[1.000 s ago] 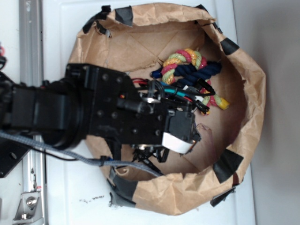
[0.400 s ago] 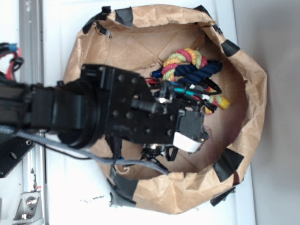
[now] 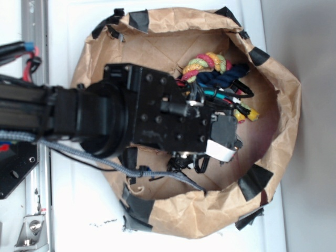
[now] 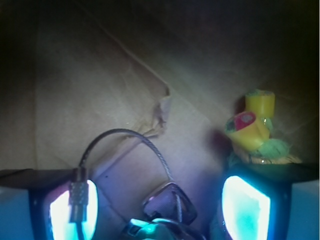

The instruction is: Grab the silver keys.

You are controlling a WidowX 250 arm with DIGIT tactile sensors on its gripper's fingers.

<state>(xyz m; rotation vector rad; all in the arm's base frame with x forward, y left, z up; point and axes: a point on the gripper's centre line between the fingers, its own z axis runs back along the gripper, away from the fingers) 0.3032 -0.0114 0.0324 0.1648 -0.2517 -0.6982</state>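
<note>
Silvery wire-ringed silver keys (image 4: 165, 205)

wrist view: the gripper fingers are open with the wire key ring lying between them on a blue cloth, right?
Not a blue cloth. The wrist view shows the key ring lying between the open gripper fingers on creased brown paper, the floor of the paper bag.

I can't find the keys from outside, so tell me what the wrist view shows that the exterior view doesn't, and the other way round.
Only the wrist view shows the silver keys: a wire loop and a key head low between the glowing fingers, which stand apart. Only the exterior view shows the whole brown paper bag, its black tape patches and the arm covering the bag floor. Both show the knotted rope, the wrist only its yellow-bound ends.
</note>
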